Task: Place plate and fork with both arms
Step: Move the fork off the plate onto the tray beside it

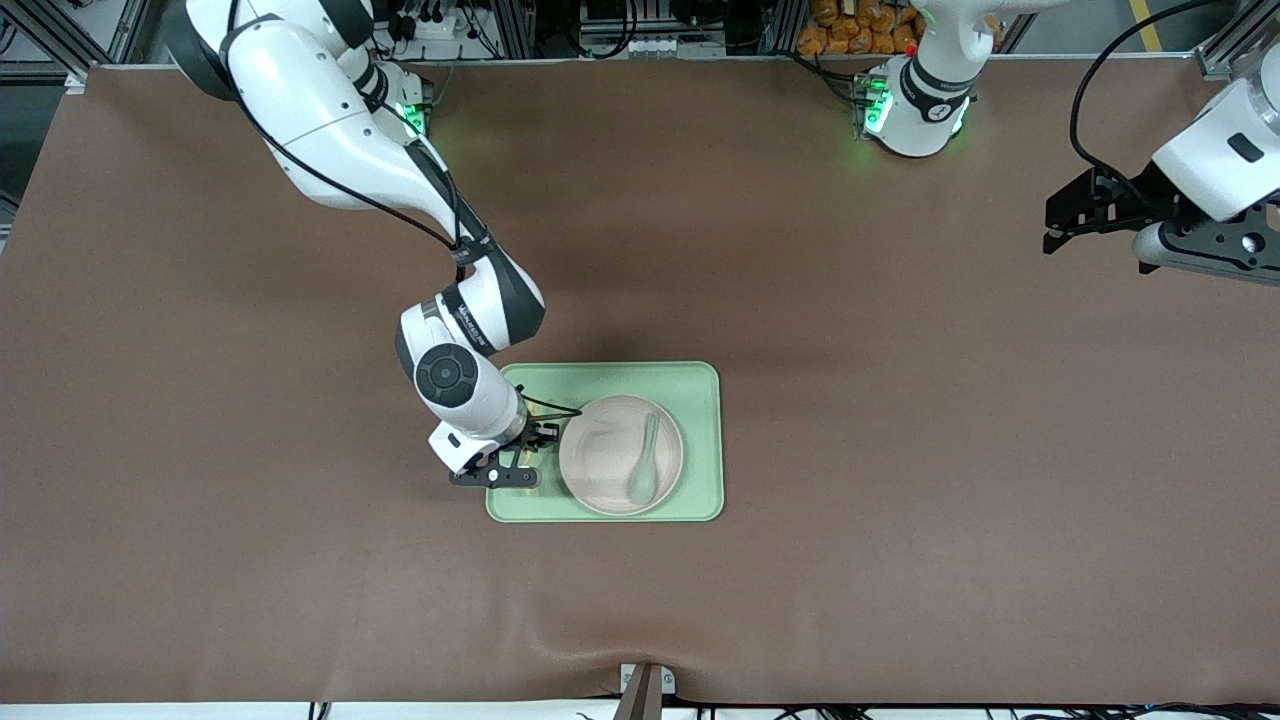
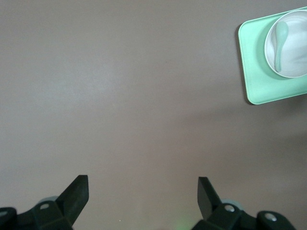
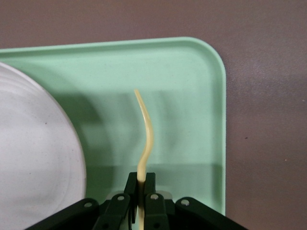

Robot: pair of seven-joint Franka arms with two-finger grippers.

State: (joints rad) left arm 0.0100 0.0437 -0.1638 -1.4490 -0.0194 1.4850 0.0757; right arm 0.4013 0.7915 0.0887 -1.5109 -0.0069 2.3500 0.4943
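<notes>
The pale pinkish plate [image 1: 600,455] sits in the light-green tray [image 1: 700,400] with a grey-green spoon [image 1: 645,470] lying on it. My right gripper [image 1: 520,455] is low over the tray beside the plate, toward the right arm's end. In the right wrist view the gripper [image 3: 142,182] is shut on the pale-yellow fork [image 3: 146,139], which sticks out over the bare tray [image 3: 192,96] beside the plate [image 3: 33,158]. My left gripper [image 1: 1050,230] waits open and empty in the air at the left arm's end; its wrist view [image 2: 143,184] shows the tray [image 2: 259,81], plate [image 2: 295,52] and spoon [image 2: 280,40] far off.
The brown table mat [image 1: 900,450] spreads around the tray. The arm bases [image 1: 915,110] stand along the table's edge farthest from the front camera. A small bracket [image 1: 645,690] sits at the edge nearest the front camera.
</notes>
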